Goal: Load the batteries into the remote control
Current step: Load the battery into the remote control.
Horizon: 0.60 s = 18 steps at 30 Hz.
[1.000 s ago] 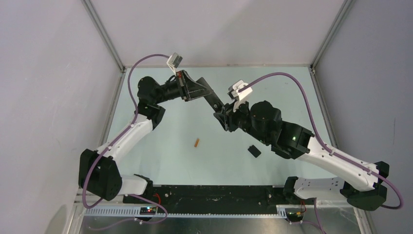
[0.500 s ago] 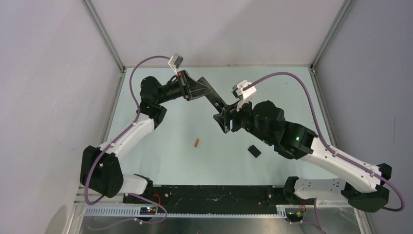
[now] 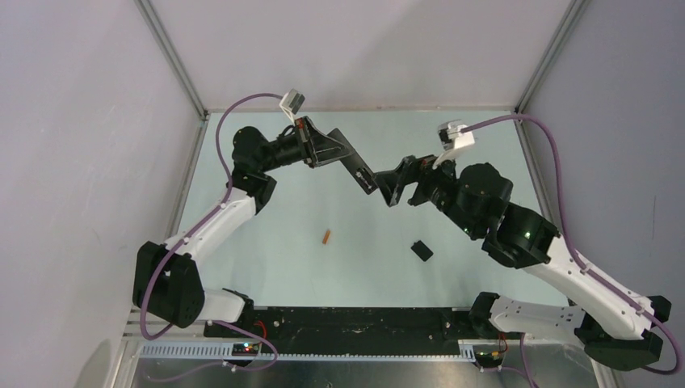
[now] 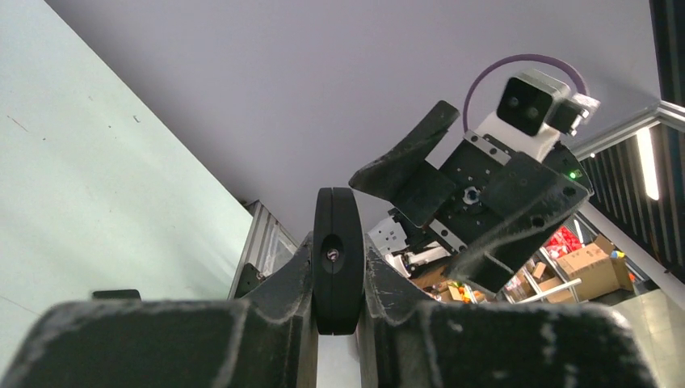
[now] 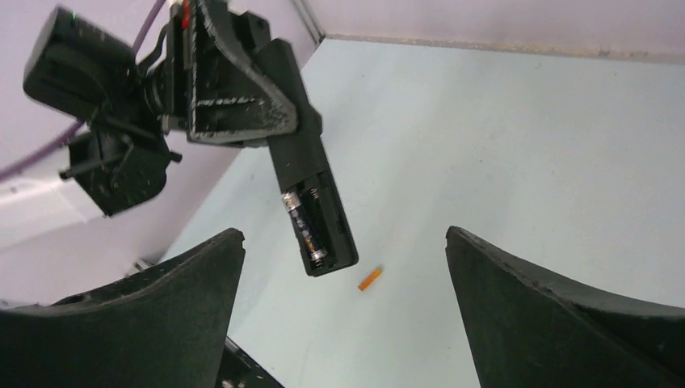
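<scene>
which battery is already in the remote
The dark battery with the pale tip: it sits in the open compartment of the remote. The orange battery lies loose on the table, outside the remote.

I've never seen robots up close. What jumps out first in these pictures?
Mid-table, the left gripper holds a black remote control out by one end. Its battery bay is open with one dark battery seated, and the right gripper is wide open at its free end. Below, an orange battery lies alone on the pale green table, with a small black cover off to the robot's right.
</scene>
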### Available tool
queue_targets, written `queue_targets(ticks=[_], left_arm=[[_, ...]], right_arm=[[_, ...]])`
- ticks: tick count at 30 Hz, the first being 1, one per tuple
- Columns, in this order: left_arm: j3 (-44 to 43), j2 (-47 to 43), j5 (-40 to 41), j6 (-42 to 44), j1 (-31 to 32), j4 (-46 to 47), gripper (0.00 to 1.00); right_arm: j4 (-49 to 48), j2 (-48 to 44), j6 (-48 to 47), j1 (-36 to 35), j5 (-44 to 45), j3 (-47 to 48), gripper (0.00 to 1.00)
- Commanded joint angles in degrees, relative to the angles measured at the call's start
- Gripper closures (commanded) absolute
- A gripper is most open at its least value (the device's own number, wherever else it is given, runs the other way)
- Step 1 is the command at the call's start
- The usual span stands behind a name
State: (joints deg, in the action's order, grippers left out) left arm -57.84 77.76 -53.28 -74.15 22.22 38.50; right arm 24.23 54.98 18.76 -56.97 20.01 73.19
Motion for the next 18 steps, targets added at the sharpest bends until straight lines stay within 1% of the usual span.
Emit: queue_targets(ticks=[1,2,6,12,18], left_arm=[[-1.0,-1.23,-0.09,-1.17,-0.17,2.23,1.0],[-1.02,-1.39,0.14,-1.22,-0.23,2.26,1.0],[-1.08,-1.48,0.67,-1.39,-0.24,2.19,1.0],[-0.72,-1.49,0.9,-1.4,-0.18,2.25,1.0],[-0.24,-1.69,1.18,-1.33,-0.24,2.2,1.0]], right_arm=[[1.26,-0.51,17.01,3.09,0.22,0.04,0.01],[1.77,-0.34,21.56,4.02,-0.96,-0.14,0.01],[2.7,0.78,32.24,4.64,-2.29,-0.48,0.01],[2.65,3.55,41.04,4.76,-5.57,-0.68,0.01],[0.96,5.72,44.91,4.87,-7.58,-1.12,0.01]])
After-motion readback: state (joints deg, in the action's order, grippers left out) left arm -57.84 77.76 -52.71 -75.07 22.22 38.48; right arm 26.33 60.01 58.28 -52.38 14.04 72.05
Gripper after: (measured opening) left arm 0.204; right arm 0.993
